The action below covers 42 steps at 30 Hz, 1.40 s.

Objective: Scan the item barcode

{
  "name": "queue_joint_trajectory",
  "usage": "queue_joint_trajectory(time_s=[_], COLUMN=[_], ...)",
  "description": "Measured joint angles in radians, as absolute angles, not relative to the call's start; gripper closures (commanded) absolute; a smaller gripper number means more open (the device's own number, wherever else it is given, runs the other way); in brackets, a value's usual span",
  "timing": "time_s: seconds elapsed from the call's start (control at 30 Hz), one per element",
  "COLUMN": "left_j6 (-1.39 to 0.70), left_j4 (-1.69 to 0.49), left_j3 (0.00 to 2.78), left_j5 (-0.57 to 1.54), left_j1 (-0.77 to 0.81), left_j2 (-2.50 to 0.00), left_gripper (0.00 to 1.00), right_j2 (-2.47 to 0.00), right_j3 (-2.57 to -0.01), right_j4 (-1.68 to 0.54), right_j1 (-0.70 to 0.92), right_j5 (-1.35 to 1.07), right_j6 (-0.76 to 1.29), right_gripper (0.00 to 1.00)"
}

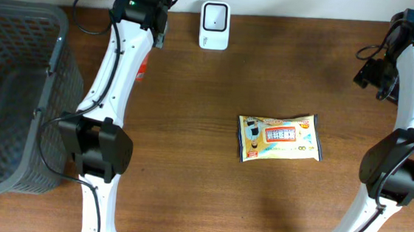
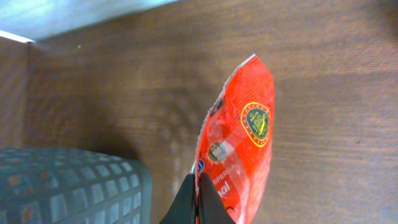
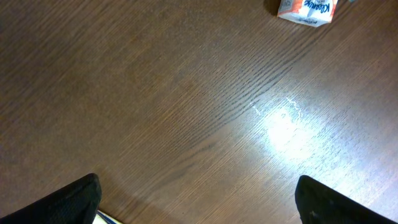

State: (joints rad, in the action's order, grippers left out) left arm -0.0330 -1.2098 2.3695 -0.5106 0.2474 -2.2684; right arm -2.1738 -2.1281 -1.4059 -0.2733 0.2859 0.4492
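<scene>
A red snack packet (image 2: 239, 143) is held up above the brown table, and my left gripper (image 2: 198, 198) is shut on its near edge, the two dark fingers pressed together over the film. From overhead only a sliver of this red packet (image 1: 143, 68) shows beside the left arm. The white barcode scanner (image 1: 214, 25) stands at the back edge of the table, right of the left wrist. A yellow snack packet (image 1: 279, 139) lies flat at the table's middle right. My right gripper (image 3: 199, 202) hangs open over bare wood, nothing between its fingers.
A grey plastic basket (image 1: 9, 93) fills the left side of the table, close beside the left gripper, and the basket's rim (image 2: 68, 180) shows in the left wrist view. A small orange and white pack (image 3: 308, 9) lies at the top of the right wrist view.
</scene>
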Motion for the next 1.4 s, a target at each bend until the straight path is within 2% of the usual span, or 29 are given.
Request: queue_joint_trajectory(time_s=[0.3, 0.4, 0.43, 0.47, 0.53, 0.57, 0.7, 0.73, 0.77, 0.8, 0.83, 0.97, 1.07, 1.13, 1.2, 1.23, 1.3, 1.33, 1.4], left_j6=[-0.150, -0.155, -0.155, -0.155, -0.160, -0.165, -0.170, -0.169, -0.169, -0.168, -0.170, -0.173, -0.173, -0.173, -0.210, -0.237, -0.255, -0.259, -0.263], left_j4=[-1.207, -1.208, -1.207, -1.208, -1.207, -1.205, -1.291, -1.298, -1.308, -1.325, -1.328, -1.329, -1.340, -1.315, -1.273, -1.253, -1.243, -1.243, -1.244], left_j3=[2.257, 2.257, 2.257, 2.257, 2.257, 2.257, 2.321, 2.344, 2.364, 2.386, 2.406, 2.411, 2.411, 2.400, 2.369, 2.347, 2.329, 2.329, 2.329], left_j5=[-0.685, -0.481, -0.347, -0.236, -0.067, 0.036, 0.160, 0.163, 0.161, 0.141, 0.094, -0.043, -0.058, -0.081, -0.106, -0.114, -0.121, -0.123, -0.125], left_j1=[0.307, 0.429, 0.482, 0.521, 0.539, 0.542, 0.501, 0.476, 0.454, 0.430, 0.389, 0.225, 0.195, 0.186, 0.141, 0.106, 0.070, 0.071, 0.077], left_j2=[-2.353, -2.353, -2.353, -2.353, -2.353, -2.353, -2.353, -2.353, -2.353, -2.353, -2.353, -2.353, -2.353, -2.353, -2.353, -2.353, -2.353, -2.353, -2.353], left_gripper=[1.00, 1.00, 0.95, 0.50, 0.48, 0.43, 0.43, 0.34, 0.18, 0.12, 0.01, 0.01, 0.01, 0.01, 0.01, 0.01, 0.01, 0.01, 0.01], right_j2=[-2.174, -2.174, -2.174, -2.174, -2.174, -2.174, -2.174, -2.174, -2.174, -2.174, -2.174, -2.174, -2.174, -2.174, -2.174, -2.173, -2.173, -2.174, -2.172], right_j3=[-2.128, -2.128, -2.128, -2.128, -2.128, -2.128, -2.128, -2.128, -2.128, -2.128, -2.128, -2.128, -2.128, -2.129, -2.128, -2.119, -2.088, -2.048, -1.991], right_j4=[-1.407, -1.406, -1.406, -1.406, -1.406, -1.406, -1.407, -1.406, -1.406, -1.406, -1.406, -1.406, -1.329, -1.340, -1.346, -1.346, -1.337, -1.317, -1.228], right_j1=[-0.273, -0.273, -0.274, -0.273, -0.273, -0.273, -0.273, -0.273, -0.273, -0.273, -0.274, -0.273, -0.274, -0.273, -0.265, -0.216, -0.116, 0.026, 0.195], right_j5=[0.286, 0.286, 0.286, 0.286, 0.286, 0.286, 0.286, 0.286, 0.286, 0.286, 0.286, 0.286, 0.253, 0.076, -0.256, -0.460, -0.542, -0.540, -0.508], right_j6=[0.450, 0.449, 0.450, 0.450, 0.449, 0.449, 0.450, 0.450, 0.450, 0.450, 0.450, 0.450, 0.449, 0.449, 0.425, 0.374, 0.364, 0.458, 0.682], right_gripper=[0.01, 0.01, 0.01, 0.01, 0.01, 0.01, 0.01, 0.01, 0.01, 0.01, 0.01, 0.01, 0.01, 0.01, 0.01, 0.01, 0.01, 0.01, 0.01])
